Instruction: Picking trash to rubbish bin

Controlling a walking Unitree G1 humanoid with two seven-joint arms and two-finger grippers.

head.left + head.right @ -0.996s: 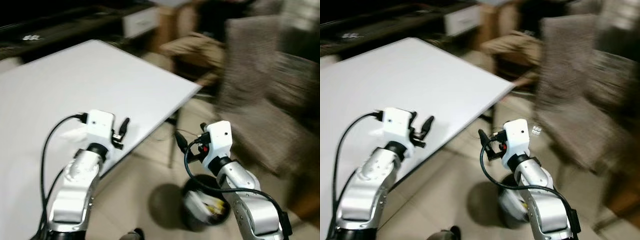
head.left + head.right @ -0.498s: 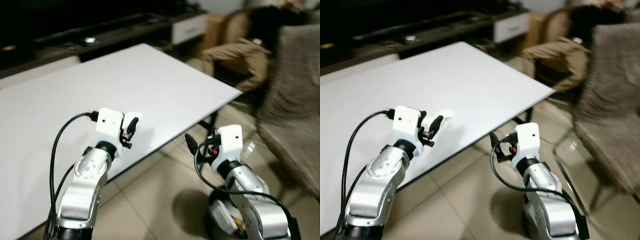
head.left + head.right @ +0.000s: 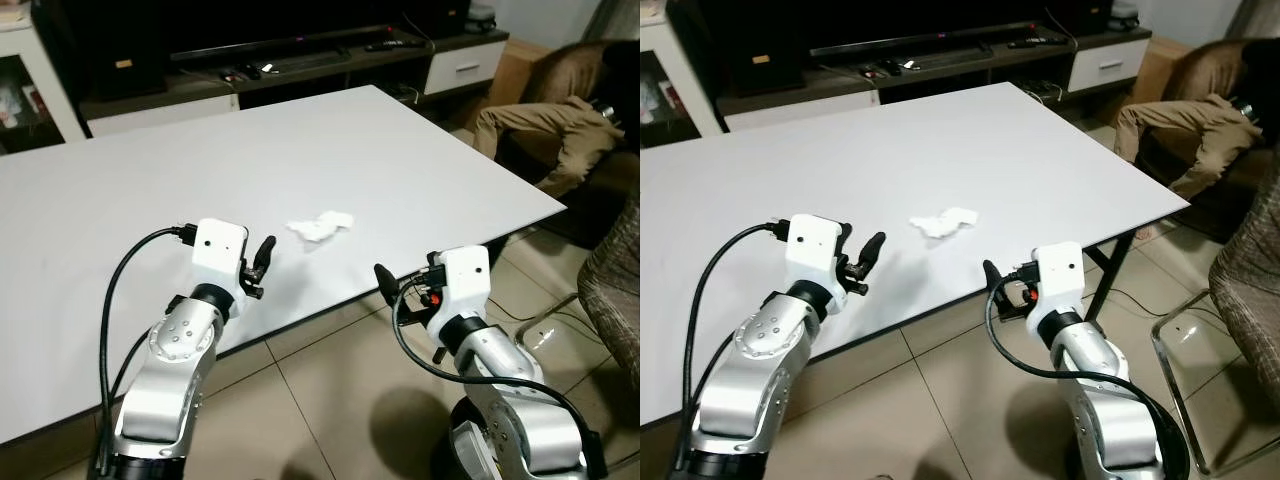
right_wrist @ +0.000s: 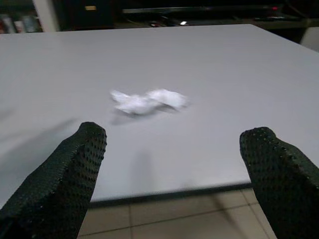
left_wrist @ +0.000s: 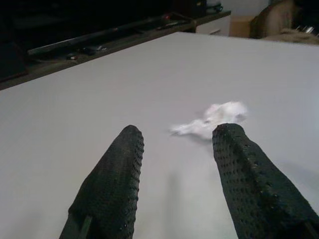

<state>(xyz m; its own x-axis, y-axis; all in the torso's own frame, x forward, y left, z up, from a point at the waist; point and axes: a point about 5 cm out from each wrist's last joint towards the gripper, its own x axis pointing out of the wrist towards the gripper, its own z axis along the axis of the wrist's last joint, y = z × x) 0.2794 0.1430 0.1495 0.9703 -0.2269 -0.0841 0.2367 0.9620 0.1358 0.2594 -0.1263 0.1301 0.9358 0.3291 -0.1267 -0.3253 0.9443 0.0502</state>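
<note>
A crumpled white tissue lies on the white table, near its front edge. My left gripper hovers over the table's front edge, a short way to the left of and nearer than the tissue. It is open, with nothing between its fingers. My right gripper is held off the table, over the tiled floor, nearer than and to the right of the tissue. It is wide open and holds nothing. Part of a dark round bin shows on the floor beneath my right arm.
A low dark TV stand runs along the back wall. A person in brown trousers sits on a seat at the far right. A fabric chair with metal legs stands at the right, by the table's corner.
The camera has swung left and steadied, so the table now fills more of the view, with the tissue clear on it, and the bin has slipped under my right arm. Both grippers have risen a little.
</note>
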